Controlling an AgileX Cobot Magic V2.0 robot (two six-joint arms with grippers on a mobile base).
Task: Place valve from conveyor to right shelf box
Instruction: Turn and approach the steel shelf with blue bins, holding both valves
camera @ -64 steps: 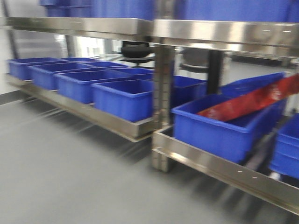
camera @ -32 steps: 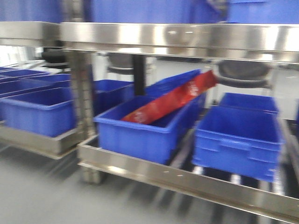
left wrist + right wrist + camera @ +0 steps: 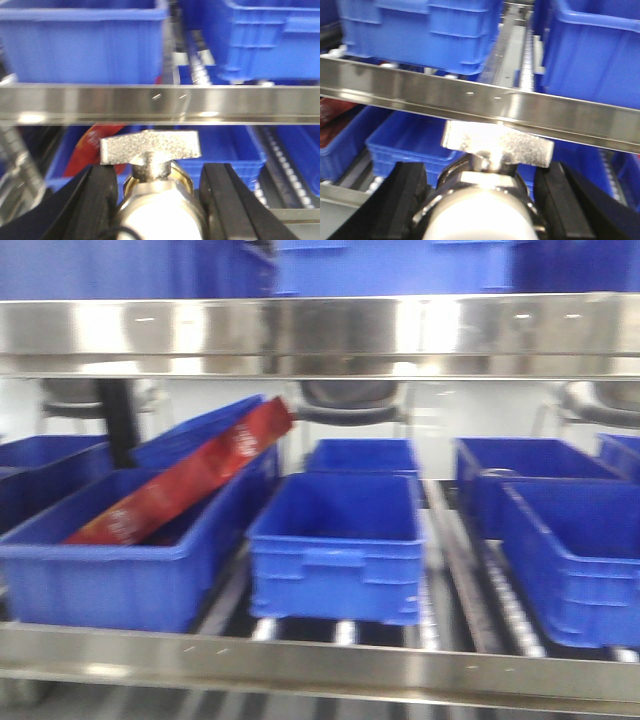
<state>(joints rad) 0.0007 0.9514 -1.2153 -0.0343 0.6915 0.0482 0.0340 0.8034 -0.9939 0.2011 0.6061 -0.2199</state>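
Your shelf (image 3: 320,670) fills the front view, its steel lip low in frame; the conveyor is out of sight, so carriage is judged over and placement in hand. Blue boxes stand on the rollers: the left box (image 3: 110,580) holds a red packet (image 3: 180,485); the right box (image 3: 575,560) shows no contents. Next, you must lift a hand over the lip, above the right box, then release. Both hands sit before a lip, level; the left hand (image 3: 155,187) pinches a valve (image 3: 150,145), the right hand (image 3: 487,187) a second valve (image 3: 497,142), handles outward.
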